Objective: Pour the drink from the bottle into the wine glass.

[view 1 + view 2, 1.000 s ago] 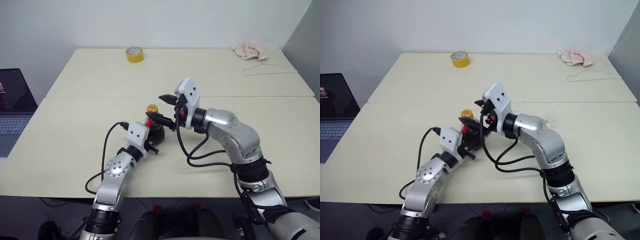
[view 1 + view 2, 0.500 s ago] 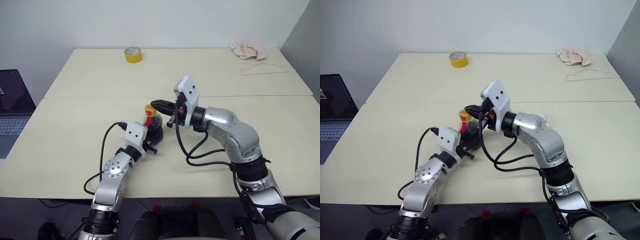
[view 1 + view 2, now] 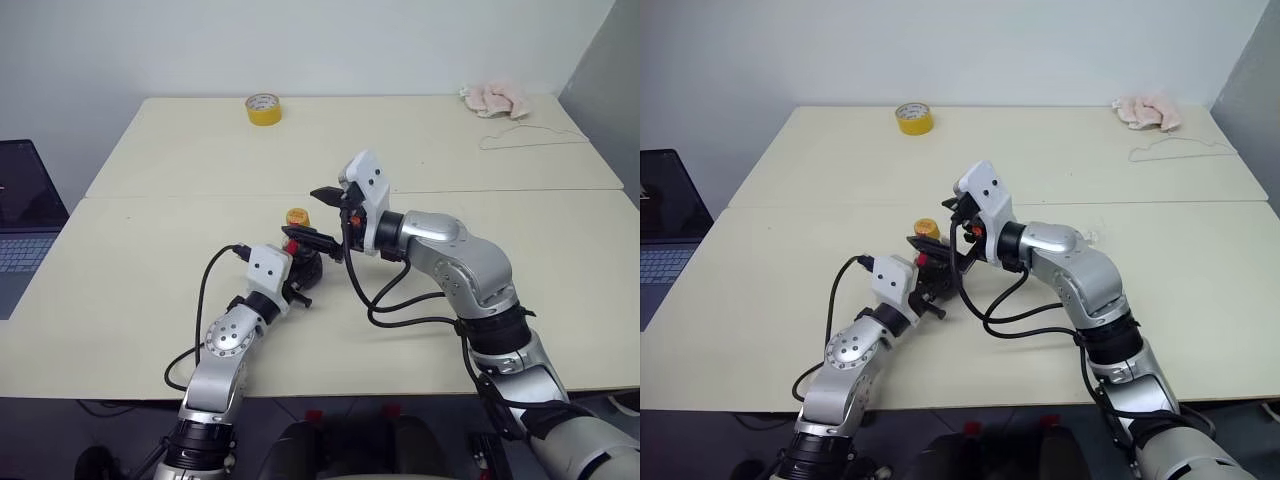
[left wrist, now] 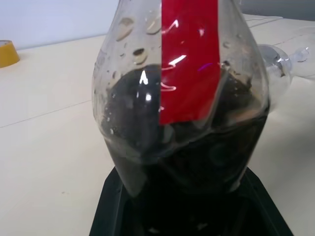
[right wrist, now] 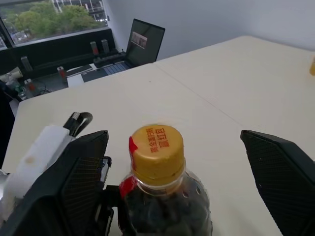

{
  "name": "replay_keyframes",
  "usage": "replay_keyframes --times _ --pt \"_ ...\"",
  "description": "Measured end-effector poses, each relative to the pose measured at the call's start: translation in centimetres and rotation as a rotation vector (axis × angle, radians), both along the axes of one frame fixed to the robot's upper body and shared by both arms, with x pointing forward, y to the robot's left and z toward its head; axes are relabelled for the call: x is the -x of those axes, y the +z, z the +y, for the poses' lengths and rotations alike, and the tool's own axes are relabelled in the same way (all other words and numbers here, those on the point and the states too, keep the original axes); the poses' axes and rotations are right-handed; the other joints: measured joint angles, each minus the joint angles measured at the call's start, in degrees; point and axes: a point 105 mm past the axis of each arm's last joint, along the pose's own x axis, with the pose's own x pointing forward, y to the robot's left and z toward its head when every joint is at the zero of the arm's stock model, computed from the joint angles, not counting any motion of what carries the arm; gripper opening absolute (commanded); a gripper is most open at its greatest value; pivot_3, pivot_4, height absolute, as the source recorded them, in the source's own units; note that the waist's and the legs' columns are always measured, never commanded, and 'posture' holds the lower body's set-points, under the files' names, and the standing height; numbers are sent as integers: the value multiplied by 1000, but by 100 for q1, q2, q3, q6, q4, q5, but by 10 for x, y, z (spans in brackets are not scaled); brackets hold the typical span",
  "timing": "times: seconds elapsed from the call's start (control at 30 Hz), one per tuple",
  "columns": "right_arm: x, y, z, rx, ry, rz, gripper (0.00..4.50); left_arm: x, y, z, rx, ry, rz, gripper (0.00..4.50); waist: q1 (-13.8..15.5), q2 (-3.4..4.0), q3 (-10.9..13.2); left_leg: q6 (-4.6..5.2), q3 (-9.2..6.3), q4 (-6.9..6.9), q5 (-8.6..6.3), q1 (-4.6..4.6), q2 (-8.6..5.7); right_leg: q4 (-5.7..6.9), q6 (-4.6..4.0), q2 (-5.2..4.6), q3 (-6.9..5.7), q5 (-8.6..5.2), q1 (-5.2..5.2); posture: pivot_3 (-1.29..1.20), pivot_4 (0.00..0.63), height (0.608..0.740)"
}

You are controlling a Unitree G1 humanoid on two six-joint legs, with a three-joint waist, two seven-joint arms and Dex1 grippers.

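Observation:
Standing upright near the table's middle, the bottle (image 3: 301, 262) is clear with a red label strip and a yellow cap (image 5: 157, 146). The dark drink (image 4: 187, 152) fills its belly. My left gripper (image 3: 298, 278) is shut on the bottle's lower belly. Level with the cap, my right gripper (image 5: 172, 140) is open, one finger on each side of the cap and apart from it. The wine glass (image 4: 276, 69) shows as a clear rounded shape just behind the bottle; I cannot tell how it stands, and my right arm hides most of it in the eye views.
A yellow tape roll (image 3: 264, 108) sits at the table's far edge. A pink cloth (image 3: 497, 100) and a wire hanger (image 3: 528, 140) lie at the far right. A laptop (image 3: 25, 215) stands off the table's left side.
My right gripper closed by the yellow cap half a second ago and now stands open again. The cap sits on the bottle as before. The left arm and bottle kept still.

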Motion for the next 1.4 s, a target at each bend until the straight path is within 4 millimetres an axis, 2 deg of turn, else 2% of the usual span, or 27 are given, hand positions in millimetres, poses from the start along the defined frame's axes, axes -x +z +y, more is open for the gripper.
replay_keyframes --times 0.07,0.17,0.4,0.43,0.7,0.93,1.1,1.4 --pt "-1 -1 0 0 -2 4 4500 0 0 1 1 5 -1 1025 -16 0 0 0 0 -1 0 0 1 0 0 2 0 0 -1 0 150 740" --pt "-2 -3 1 -2 -6 16 3897 0 0 1 1 9 -2 1025 -31 0 0 0 0 -1 0 0 1 1 0 2 1 0 -2 0 150 740" --pt "3 -5 8 1 36 19 1455 0 0 2 0 15 -2 1024 -41 0 0 -1 1 -2 -1 -1 2 2 -1 3 3 0 -6 0 150 740" --pt "3 -5 8 1 36 18 1249 0 0 2 -1 16 -2 1024 -41 0 0 -1 1 -2 -1 -1 2 2 -1 3 3 0 -6 0 150 740" --pt "3 -6 5 3 67 4 1241 1 1 3 -4 18 -5 1001 -46 0 0 -2 2 -3 -1 -2 3 1 -1 5 4 0 -8 0 150 740" --pt "-2 -4 -15 85 291 -61 1241 5 1 -4 -30 -21 -12 970 -55 0 0 -2 4 -5 -1 -4 5 -1 -1 6 3 1 -9 0 150 740" --pt "2 -6 -32 172 526 -135 1241 16 -1 -11 -53 -75 -6 952 -58 0 1 -2 7 -4 -1 -7 7 -3 -1 6 5 1 -13 0 150 740" --pt "4 -8 -28 253 667 -212 1241 19 -3 -9 -71 -82 1 930 -60 0 1 -4 7 -4 -2 -8 11 -3 -3 8 5 2 -16 0 150 740"
